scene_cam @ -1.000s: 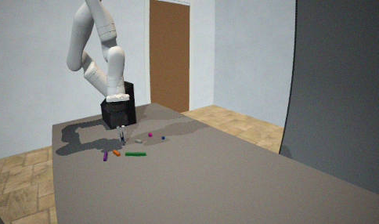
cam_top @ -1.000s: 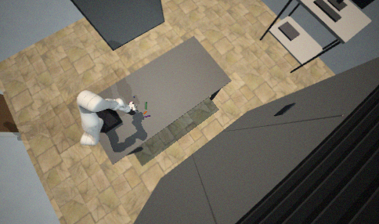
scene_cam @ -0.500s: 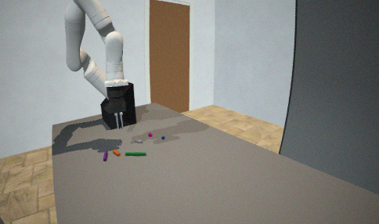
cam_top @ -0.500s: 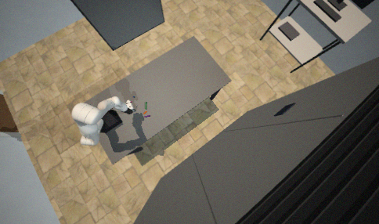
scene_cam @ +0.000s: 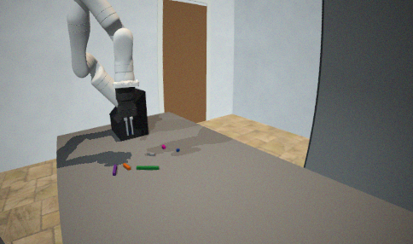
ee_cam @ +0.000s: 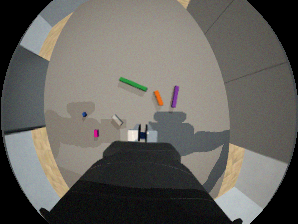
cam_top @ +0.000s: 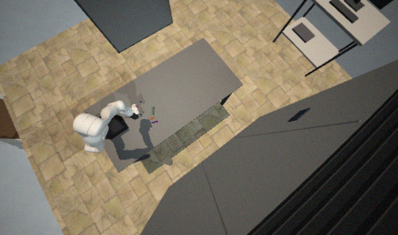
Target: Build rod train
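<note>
Gripper (cam_top: 137, 117) (scene_cam: 129, 126) (ee_cam: 143, 130) was empty, fingers apart, up off the table (cam_top: 183, 78) (scene_cam: 229, 192) (ee_cam: 100, 55).
Wrist view, left to right: loose blue cube (cam_top: 141, 102) (scene_cam: 177, 150) (ee_cam: 84, 114), magenta (scene_cam: 164, 147) (ee_cam: 96, 133), grey (scene_cam: 150, 153) (ee_cam: 117, 120), green (cam_top: 153, 110) (scene_cam: 148, 167) (ee_cam: 133, 84), orange (cam_top: 152, 118) (scene_cam: 126, 166) (ee_cam: 158, 98), purple (cam_top: 155, 122) (scene_cam: 114, 170) (ee_cam: 175, 97), all lying apart, no train yet.

Grey desk (cam_top: 187, 78) (scene_cam: 246, 192) (ee_cam: 100, 50) on tan stone-tile floor (cam_top: 39, 99) (scene_cam: 24, 188), pale blue walls (scene_cam: 267, 64), brown door (scene_cam: 184, 60) in white frame, dark grey panel (cam_top: 130, 20) (scene_cam: 369, 85) standing off one long side of the desk. Top view: black-legged shelf unit (cam_top: 319, 65), white boards, dark flat items on them; large dark grey surface (cam_top: 278, 164) with black strips along lower right. Light soft, dim; shadows fall across desk.
</note>
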Controlling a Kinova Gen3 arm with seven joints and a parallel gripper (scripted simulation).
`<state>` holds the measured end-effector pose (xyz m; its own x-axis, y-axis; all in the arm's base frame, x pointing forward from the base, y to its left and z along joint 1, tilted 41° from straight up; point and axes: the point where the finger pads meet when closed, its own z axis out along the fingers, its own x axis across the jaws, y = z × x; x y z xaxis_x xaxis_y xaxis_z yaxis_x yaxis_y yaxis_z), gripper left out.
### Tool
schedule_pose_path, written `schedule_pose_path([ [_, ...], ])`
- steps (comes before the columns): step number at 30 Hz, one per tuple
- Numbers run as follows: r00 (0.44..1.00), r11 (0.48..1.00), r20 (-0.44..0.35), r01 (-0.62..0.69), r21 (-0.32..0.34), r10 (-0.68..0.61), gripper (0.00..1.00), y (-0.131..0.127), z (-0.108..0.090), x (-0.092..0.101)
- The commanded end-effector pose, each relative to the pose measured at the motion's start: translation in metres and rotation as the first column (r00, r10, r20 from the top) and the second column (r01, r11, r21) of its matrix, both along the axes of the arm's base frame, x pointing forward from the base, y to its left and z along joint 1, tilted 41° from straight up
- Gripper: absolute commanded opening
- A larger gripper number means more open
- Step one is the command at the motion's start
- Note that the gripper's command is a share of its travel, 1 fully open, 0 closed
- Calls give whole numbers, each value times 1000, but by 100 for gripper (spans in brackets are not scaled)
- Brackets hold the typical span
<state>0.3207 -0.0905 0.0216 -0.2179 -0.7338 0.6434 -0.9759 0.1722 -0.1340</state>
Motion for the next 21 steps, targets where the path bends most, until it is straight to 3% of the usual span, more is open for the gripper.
schedule_pose_path([
  [1,1000,1000,0,-3,2,3,24,2,1,1],
  [6,1000,1000,0,-3,3,3,24,2,1,2],
  [10,999,999,-29,-46,2,46,24,12,-7,13],
  [17,941,964,-214,-265,21,264,24,66,-56,53],
  [19,941,964,-214,-265,21,264,24,66,-56,53],
  [21,900,940,-279,-337,44,336,24,89,-76,63],
])
